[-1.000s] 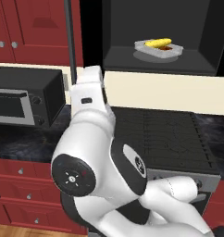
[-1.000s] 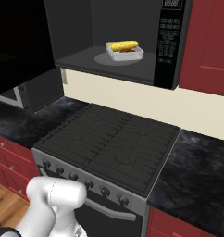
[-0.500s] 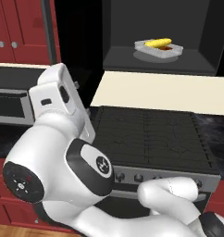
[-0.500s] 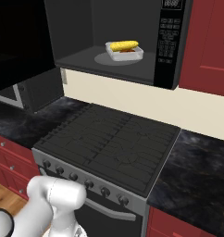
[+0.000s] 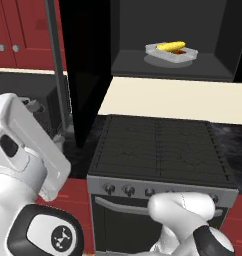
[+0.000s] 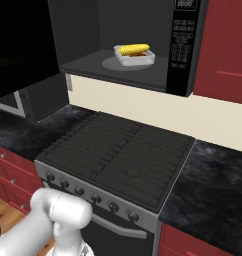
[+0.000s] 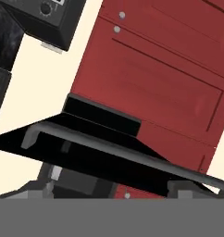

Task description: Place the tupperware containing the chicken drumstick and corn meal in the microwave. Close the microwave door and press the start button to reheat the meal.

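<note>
The microwave hangs over the stove with its cavity exposed. Inside sits the tupperware, holding the yellow corn and the dark chicken drumstick. The microwave door stands swung out to the left, its grey bar handle upright. In the hand view the door and its handle lie close in front of my gripper. The gripper is open, its fingertips wide apart with nothing between them.
A black stove lies under the microwave. A small black countertop oven stands to its left. Red cabinets flank the microwave, and a dark counter runs to the right. My arm's white links crowd the lower left.
My arm has swung left and lower, across the front of the small oven. The door's handle now stands further left in the left base view. The tupperware has not moved.
</note>
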Motion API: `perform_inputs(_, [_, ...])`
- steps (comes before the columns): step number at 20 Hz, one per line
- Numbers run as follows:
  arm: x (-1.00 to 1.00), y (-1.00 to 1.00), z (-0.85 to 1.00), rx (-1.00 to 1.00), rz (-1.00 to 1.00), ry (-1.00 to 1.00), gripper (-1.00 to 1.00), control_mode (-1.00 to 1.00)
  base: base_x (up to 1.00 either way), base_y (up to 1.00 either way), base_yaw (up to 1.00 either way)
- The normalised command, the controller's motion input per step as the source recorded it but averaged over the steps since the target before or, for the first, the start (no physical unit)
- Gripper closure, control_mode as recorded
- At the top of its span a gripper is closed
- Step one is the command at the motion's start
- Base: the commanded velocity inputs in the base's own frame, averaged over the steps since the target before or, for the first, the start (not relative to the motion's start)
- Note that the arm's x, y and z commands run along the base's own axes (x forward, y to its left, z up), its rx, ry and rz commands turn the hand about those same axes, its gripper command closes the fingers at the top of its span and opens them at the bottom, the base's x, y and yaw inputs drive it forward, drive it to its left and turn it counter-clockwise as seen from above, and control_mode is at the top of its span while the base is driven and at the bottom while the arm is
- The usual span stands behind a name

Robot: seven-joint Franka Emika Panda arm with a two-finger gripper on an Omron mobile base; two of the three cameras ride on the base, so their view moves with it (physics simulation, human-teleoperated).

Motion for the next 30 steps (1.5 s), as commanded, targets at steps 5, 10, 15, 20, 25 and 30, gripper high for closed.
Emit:
perform_inputs(5, [0.28,0.35,0.00,0.01,-0.03,0.01,-1.00,-1.00,0.00,0.00,0.00])
perform_inputs(10, [0.63,0.11,0.00,0.01,-0.10,0.06,-1.00,-1.00,0.00,0.00,0.00])
perform_inputs(15, [0.68,0.01,0.00,0.00,-0.13,0.07,-1.00,-1.00,0.00,0.00,0.00])
perform_inputs(20, [0.66,-0.07,0.00,0.00,-0.15,0.03,-1.00,-1.00,0.00,0.00,0.00])
perform_inputs(25, [0.44,-0.45,0.00,0.00,-0.16,0.00,-1.00,-1.00,0.00,0.00,0.00])
perform_inputs(30, [-0.22,-0.90,0.00,0.01,-0.25,0.00,-1.00,-1.00,0.00,0.00,0.00])
